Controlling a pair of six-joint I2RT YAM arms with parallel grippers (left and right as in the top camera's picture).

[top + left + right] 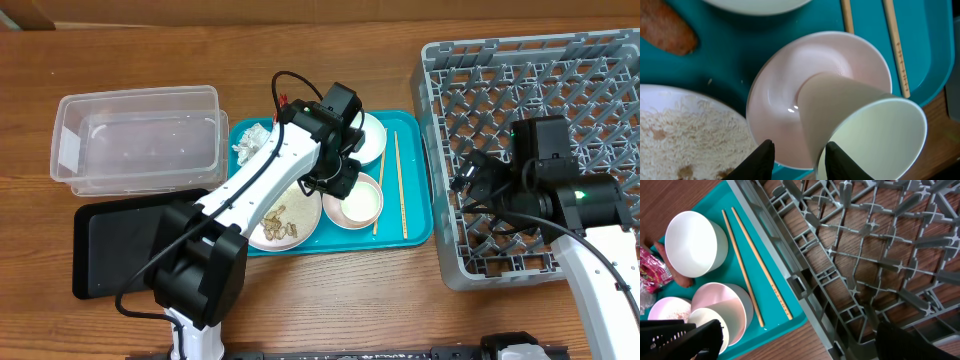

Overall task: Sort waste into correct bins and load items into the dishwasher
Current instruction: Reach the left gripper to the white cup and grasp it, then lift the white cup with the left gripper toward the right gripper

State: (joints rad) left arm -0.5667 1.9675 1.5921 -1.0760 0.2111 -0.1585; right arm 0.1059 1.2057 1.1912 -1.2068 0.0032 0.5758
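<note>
My left gripper is closing on the small white cup, one finger inside the rim and one outside. The cup leans tilted with its base in the pale pink bowl on the teal tray. Beside the bowl lie two chopsticks and the white plate with peanut shells and crumbs. The white bowl stands behind, with an orange-brown stick and a red wrapper near it. A paper ball sits at the tray's left. My right gripper hangs open over the dish rack's front left edge.
The clear tub stands left of the teal tray, with the black tray in front of it. The left arm reaches across the teal tray. Bare wooden table shows along the front edge.
</note>
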